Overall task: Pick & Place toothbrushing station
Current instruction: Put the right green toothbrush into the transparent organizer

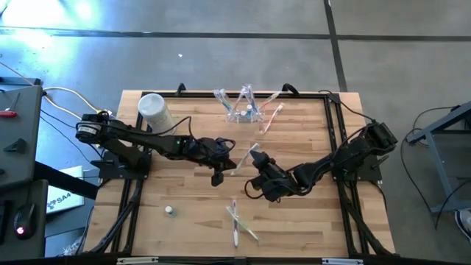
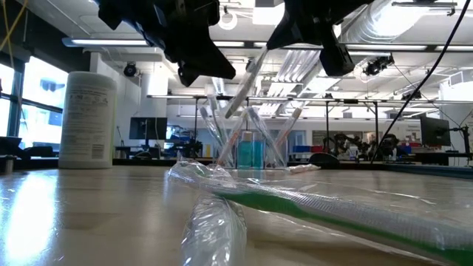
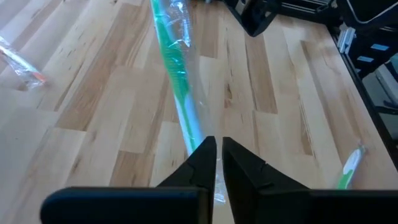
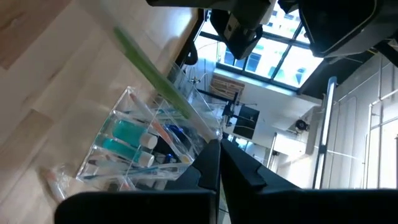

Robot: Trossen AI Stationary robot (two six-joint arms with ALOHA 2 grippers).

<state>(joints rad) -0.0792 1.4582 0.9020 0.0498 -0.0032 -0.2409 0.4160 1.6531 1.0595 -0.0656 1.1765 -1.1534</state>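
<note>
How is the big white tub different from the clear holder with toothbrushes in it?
The white tub is solid white, so its inside stays hidden; the clear holder is see-through, showing blue bottles inside. The tub is a plain round cylinder, while the holder has toothbrushes sticking out. The tub looks bulkier. Both stand at the table's far edge.

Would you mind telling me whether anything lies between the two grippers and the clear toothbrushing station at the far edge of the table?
Nothing visible on the table does. In the high view, bare wood separates the left gripper and right gripper from the toothbrushing station. The right gripper pinches one wrapped green toothbrush, so only the left is free.
</note>
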